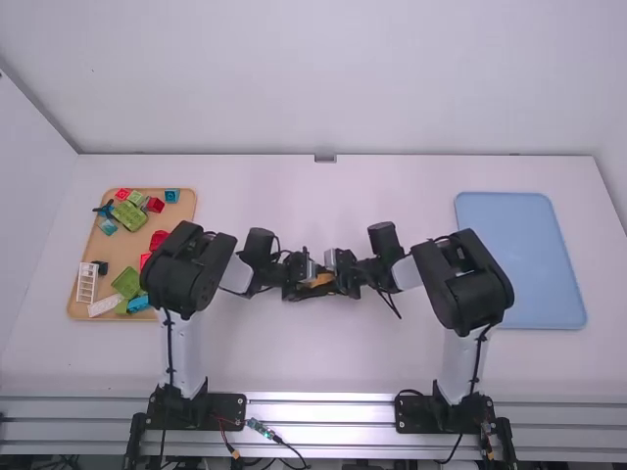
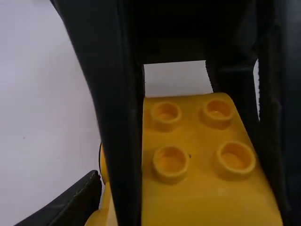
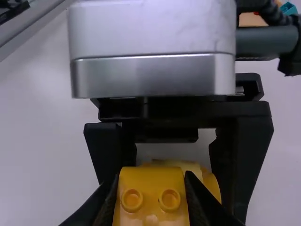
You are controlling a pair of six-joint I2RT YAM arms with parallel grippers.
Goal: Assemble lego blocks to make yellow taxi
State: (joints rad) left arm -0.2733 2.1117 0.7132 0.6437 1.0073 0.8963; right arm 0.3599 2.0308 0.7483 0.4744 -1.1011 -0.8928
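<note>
Yellow 4-stud block (image 2: 202, 165): 1 | at it: 2, left gripper (image 1: 308, 288), right gripper (image 1: 337, 284)

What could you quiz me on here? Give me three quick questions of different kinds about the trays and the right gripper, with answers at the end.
1. True or false: the blue tray lies on the right arm's side.
2. What is on the wooden tray? A) only white pieces; B) loose blocks of several colours; C) nothing.
3. Fill in the colour: the right gripper is shut on a ____ block.

Key: 1 true; 2 B; 3 yellow.
</note>
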